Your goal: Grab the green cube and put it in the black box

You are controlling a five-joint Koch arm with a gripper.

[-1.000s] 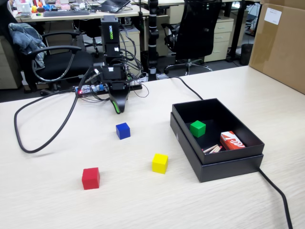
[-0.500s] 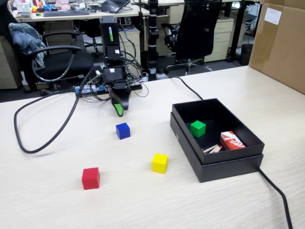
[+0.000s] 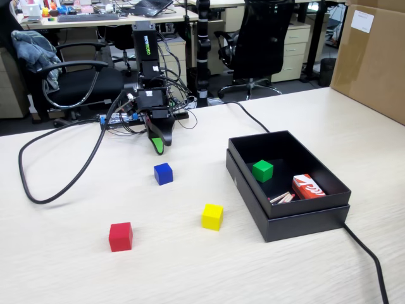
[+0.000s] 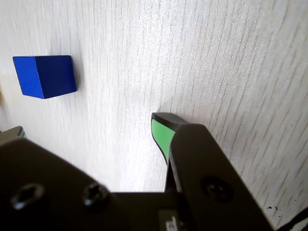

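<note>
Residual risk is low, judging from the layout: the small bright-green solid cube (image 3: 262, 170) already rests on the floor of the large shallow matte-black cardboard box (image 3: 243, 175), toward its left wall in the fixed view and apart from the orange-and-white packet (image 3: 308, 187) and the thin wooden sticks (image 3: 282, 197) lying in the same box. The main hazard is an unnecessary second reach: the black gripper with green-lined tip (image 3: 158, 147) hangs close above the pale wood-grain table (image 3: 76, 272), near the small blue cube (image 3: 163, 173), and a sweep from there could knock that cube or catch the box rim. The black cable (image 3: 57, 180) looping beside the arm could also snag. The jaws are open: the wrist view shows one green-faced tip (image 4: 161, 132), with the second jaw wide apart from it at the lower left, and nothing is seen held. The green cube shows plain, clean faces, sits flat and upright, and appears undamaged. A yellow cube (image 3: 212, 216) and a red cube (image 3: 120, 236) lie well apart from the box.
</note>
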